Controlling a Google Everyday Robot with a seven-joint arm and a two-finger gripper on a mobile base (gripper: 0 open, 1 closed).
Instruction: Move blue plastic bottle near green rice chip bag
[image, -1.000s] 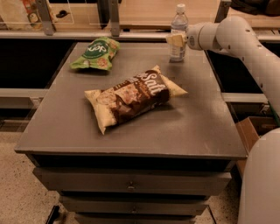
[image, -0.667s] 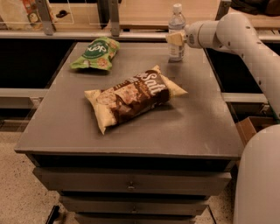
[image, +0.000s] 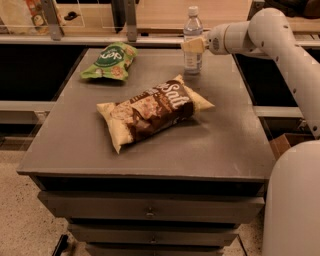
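Fingers (image: 189, 45) come into view as 1 pale pad lying across the front of the blue plastic bottle (image: 193, 62) at about label height. The other is hidden behind the bottle, so the gripper (image: 194, 46) reads as closed around it, with nothing else in its hold. The bottle stands upright with its white cap on top, at about 1 o'clock from the table's middle and close to the far edge. Whether its base rests on the surface or hangs just above it cannot be told.

Behind the gripper, the white wrist and arm (image: 280, 35) reach in from 3 o'clock, across the right side of the grey table (image: 225, 145).

The green rice chip bag (image: 109, 61) lies flat at about 11 o'clock, well apart from the bottle. Between them, nearer the centre, sprawls the larger brown-and-cream Salt bag (image: 152, 110), its upper corner pointing toward 1 o'clock and ending near the bottle's base.

By my reading the grasp is made and the carry is the step in hand—the bottle has yet to reach its place. The next move calls for a sideways travel toward 9 o'clock along the far strip of the table, with the bottle kept upright and clear of the Salt bag's corner. It should be set down just beside the green bag—not on its crinkled edge, where a slim bottle could tip.
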